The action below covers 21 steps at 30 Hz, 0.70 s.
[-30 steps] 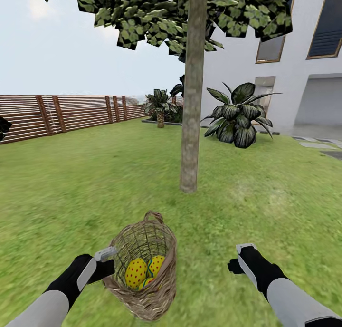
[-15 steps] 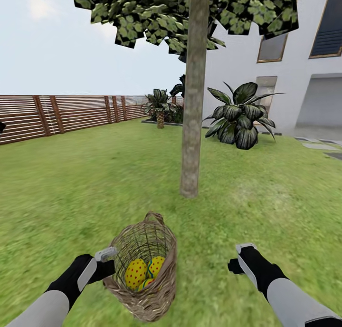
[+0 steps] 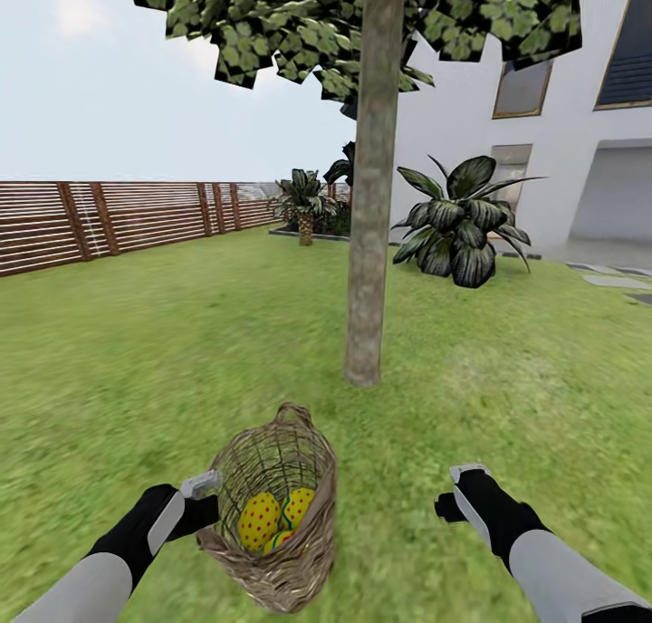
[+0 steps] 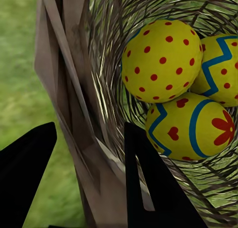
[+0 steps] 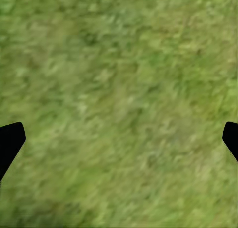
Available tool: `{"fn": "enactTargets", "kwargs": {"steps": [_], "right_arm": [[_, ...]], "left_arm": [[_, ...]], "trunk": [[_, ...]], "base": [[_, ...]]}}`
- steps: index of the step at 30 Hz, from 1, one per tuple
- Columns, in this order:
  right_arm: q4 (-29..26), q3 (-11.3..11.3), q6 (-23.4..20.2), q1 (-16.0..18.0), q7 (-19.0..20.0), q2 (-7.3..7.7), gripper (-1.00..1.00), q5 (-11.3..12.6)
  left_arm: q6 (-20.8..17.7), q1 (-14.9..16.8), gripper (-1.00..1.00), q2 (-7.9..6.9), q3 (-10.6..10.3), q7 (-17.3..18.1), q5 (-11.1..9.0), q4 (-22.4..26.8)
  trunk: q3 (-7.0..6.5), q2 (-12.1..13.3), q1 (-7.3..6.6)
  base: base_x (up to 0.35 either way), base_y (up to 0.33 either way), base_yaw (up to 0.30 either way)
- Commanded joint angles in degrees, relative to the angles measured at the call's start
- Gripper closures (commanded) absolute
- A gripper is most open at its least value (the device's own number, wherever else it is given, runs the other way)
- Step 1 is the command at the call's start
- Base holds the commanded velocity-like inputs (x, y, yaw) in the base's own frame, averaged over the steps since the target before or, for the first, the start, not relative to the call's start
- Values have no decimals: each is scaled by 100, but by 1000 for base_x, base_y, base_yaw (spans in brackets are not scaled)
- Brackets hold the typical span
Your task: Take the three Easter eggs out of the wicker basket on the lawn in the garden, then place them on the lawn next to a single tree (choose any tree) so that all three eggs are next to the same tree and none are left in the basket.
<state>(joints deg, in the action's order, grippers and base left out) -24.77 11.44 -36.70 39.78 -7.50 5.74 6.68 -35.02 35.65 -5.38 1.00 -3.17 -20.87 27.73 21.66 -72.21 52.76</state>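
Head view, from the left: the left gripper (image 3: 210, 499) pinches the wall of the wicker basket (image 3: 299, 560) — one finger inside, one outside. All three Easter eggs (image 3: 260, 519) lie in it, so nothing is placed yet, though the tree (image 3: 367, 297) stands near, just beyond the basket. Further right, the right gripper (image 3: 462, 492) hangs over bare lawn (image 3: 543, 397), fingers spread wide and empty. Open grass lies on every side — plenty of room; the wooden fence (image 3: 118, 220) and white house (image 3: 580, 152) are well apart.

head forward over lawn (image 3: 136, 360), wrists close
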Motion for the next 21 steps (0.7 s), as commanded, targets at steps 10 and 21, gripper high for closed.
{"fn": "enactTargets", "kwargs": {"steps": [10,21], "right_arm": [[-10,43,-29,3,-41,6,-100,63],[-27,41,-30,3,-42,6,-100,61]], "left_arm": [[-22,3,100,-5,14,-34,-93,13],[-22,3,100,3,14,-34,-93,13]], "trunk": [[7,-4,4],[7,-4,4]], "base": [[330,0,0],[330,0,0]]}}
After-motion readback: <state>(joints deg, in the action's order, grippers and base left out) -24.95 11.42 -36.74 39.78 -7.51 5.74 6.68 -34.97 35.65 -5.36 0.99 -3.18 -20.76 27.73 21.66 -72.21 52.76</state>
